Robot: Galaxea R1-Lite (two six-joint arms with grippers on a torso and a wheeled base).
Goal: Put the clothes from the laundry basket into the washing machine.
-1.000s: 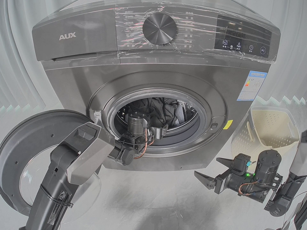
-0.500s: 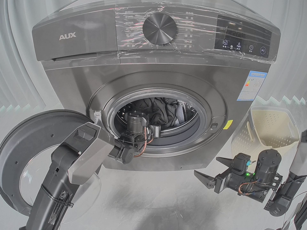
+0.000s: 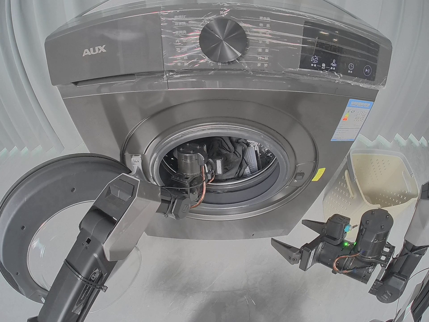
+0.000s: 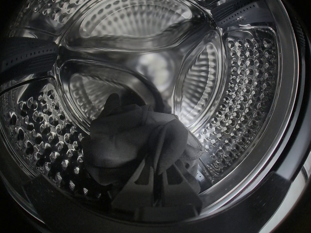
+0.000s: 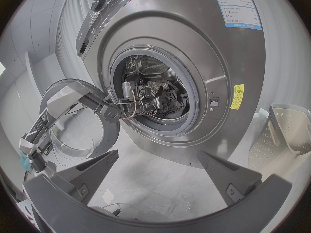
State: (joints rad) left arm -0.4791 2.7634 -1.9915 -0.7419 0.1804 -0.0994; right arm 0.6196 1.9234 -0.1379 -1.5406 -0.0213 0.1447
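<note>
Pale curtains hang behind the washing machine [image 3: 107, 112], whose door [image 3: 40, 193] stands swung wide.

Head view: the left gripper [image 3: 222, 165] is inside the machine's mouth with a dark garment [image 3: 232, 153]. The right gripper [image 3: 290, 233] hangs before the machine, fingers spread, holding nothing. The laundry basket [image 3: 384, 175] beside the machine looks empty.

Left wrist view: the fingers are pinched on the garment, just above the drum [image 4: 252, 81] floor.

Right wrist view: the garment sits near the machine's rim. I'd worry a release here leaves cloth slumped over the lip, or dragged out on the fingers.

I see the pale grey glossy floor [image 3: 223, 269] bearing the grey metal front-loading washing machine [image 3: 103, 112]; the cream perforated plastic laundry basket [image 3: 384, 175] stands just beside it, to my right.
</note>
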